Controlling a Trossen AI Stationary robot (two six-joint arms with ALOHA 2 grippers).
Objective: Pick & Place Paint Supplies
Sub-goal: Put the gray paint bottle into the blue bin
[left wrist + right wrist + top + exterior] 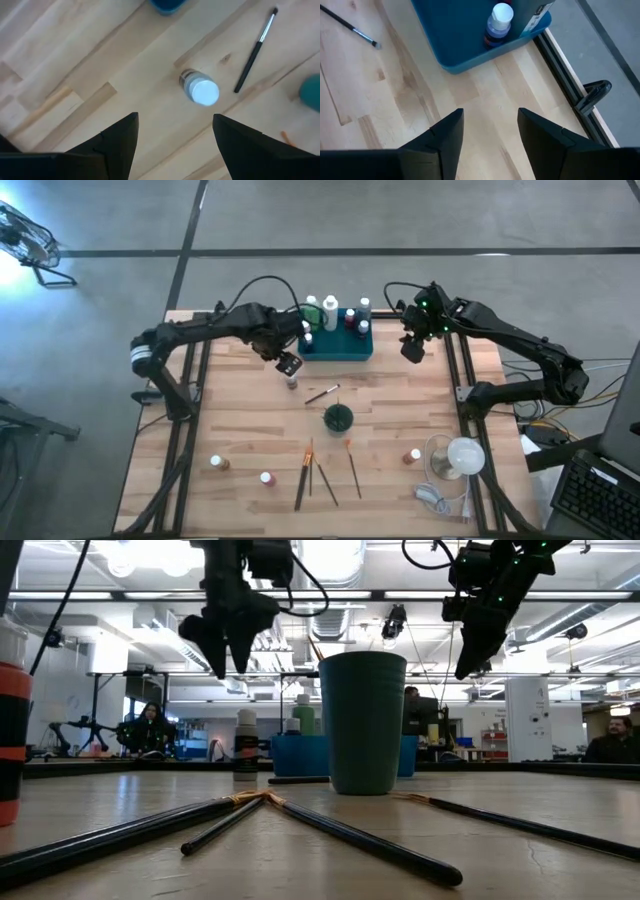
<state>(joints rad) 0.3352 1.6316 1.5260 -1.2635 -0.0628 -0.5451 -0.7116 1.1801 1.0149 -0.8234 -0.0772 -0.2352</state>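
A teal tray (350, 348) at the far middle of the table holds several white-capped bottles (330, 313). My left gripper (288, 363) hangs open, pointing down, above a small white-capped bottle (200, 91) that stands upright on the table just in front of the tray's left end. My right gripper (412, 348) hangs open and holds nothing above bare table beside the tray's right end (470, 45), where a blue bottle (499, 22) stands. A brush (322, 393) lies near the dark green cup (338, 417).
Several brushes (318, 475) lie fanned out near the front edge. Loose bottles stand at the front left (216, 463), (267, 478) and front right (415, 455). A white round object (465, 455) and a cable (430, 496) sit at the front right corner.
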